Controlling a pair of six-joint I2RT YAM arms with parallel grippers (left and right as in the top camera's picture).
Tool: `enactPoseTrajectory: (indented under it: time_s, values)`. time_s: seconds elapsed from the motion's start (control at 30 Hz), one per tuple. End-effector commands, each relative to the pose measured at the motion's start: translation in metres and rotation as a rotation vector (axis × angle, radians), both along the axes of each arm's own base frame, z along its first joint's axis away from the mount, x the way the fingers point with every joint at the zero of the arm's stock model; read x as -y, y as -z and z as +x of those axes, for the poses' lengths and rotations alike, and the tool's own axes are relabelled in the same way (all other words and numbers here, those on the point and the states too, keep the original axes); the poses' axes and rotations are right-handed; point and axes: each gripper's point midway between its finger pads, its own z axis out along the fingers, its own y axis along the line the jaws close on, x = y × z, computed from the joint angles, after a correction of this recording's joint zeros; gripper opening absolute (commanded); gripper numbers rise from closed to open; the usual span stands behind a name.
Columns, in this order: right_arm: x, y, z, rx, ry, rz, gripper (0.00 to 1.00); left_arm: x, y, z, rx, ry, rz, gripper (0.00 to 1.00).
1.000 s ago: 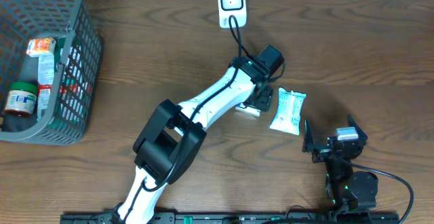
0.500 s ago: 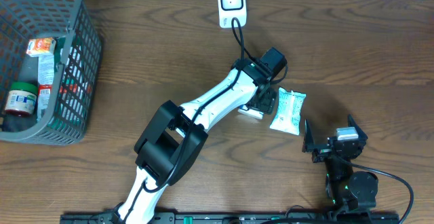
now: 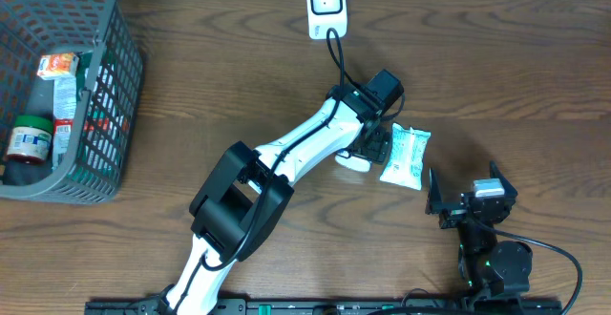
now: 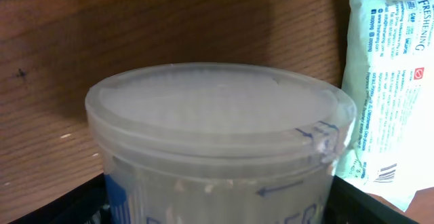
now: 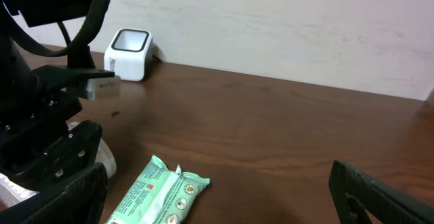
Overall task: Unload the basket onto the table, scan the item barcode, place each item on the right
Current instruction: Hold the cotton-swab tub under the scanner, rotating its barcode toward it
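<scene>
Since the tub (image 4: 217,115) is a clear plastic pot with a snap-on lid, you should expect it to be light, stiff and rather slick along its smooth wall (judged, not tested). The lid rim looks like the weak part, and a squeeze there may pop it. Take hold across the wall below the lid and leave the printed side uncovered. No barcode shows on the tub in these views, so you cannot say which face must turn to the scanner (image 3: 325,6).

Position: the tub appears to rest on the table (image 3: 191,95) on the robot's side of the scanner, well apart from it. A green wipes packet (image 3: 405,156) lies just beside it, further to the scanner's right.

Left gripper (image 3: 370,148): the fingers (image 4: 61,207) stand wide, one on each side of the tub and close against its wall. You cannot tell whether they press it or stand just clear.

Right gripper (image 3: 468,193): spread fully, empty, farthest from the scanner and to its right
</scene>
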Motion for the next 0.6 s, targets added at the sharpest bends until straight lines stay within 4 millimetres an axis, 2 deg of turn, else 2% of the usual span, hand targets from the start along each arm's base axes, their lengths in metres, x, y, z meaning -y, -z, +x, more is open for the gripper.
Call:
enactPoseTrajectory:
  time_s: [0.0, 0.27, 0.57]
  values:
    - [-0.001, 0.000, 0.000, 0.001, -0.004, -0.006, 0.99, -0.001, -0.004, -0.002, -0.001, -0.001, 0.001, 0.85]
    - [-0.001, 0.000, 0.000, 0.001, -0.003, -0.006, 0.99, 0.001, -0.026, 0.001, 0.037, -0.001, -0.034, 0.86]
    - [-0.001, 0.000, 0.000, 0.001, -0.004, -0.006, 0.99, 0.002, -0.029, 0.001, 0.040, -0.001, -0.038, 0.86]
